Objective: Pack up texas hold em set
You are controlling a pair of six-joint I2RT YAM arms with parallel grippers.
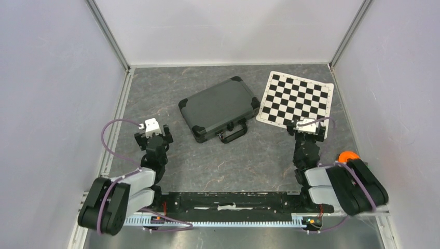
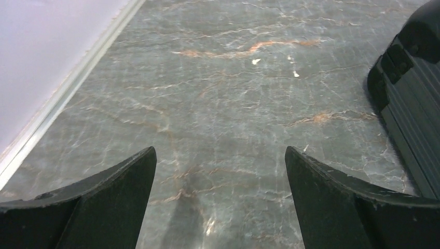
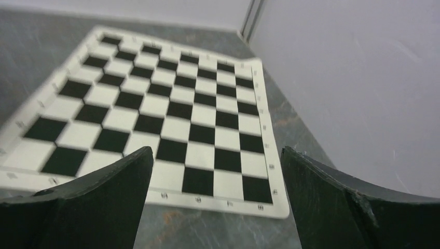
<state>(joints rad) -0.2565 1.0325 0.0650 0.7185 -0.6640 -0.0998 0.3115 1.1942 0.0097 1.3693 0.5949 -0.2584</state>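
Briefcase point(image 1: 219, 108) lies shut and flat near the middle of the surface point(image 1: 233, 166), turned at an angle. Its handle point(image 1: 233, 134) is on the near long side, facing my bases.

Its right corner sits just beside the left edge of the chess mat point(image 1: 296, 98); I can't tell if they touch. The mat is flat in the far right corner area, with its right edge near the right wall.

My left fingers point(image 2: 119, 192) are spread wide with nothing between them, only bare surface below. They sit low, left of the briefcase and apart from it. In the left wrist view the briefcase's corner and side point(image 2: 415, 104) run along the right border. The left wall rail point(image 2: 67, 88) runs along the left, with open surface between the two.

My right fingers point(image 3: 104, 197) are also spread wide and hold nothing. They are over the mat's near edge point(image 3: 218, 202), with the right wall close on that side.

A bare strip of surface runs between the handle and my bases. An orange object point(image 1: 347, 155) sits by my right arm, partly hidden.
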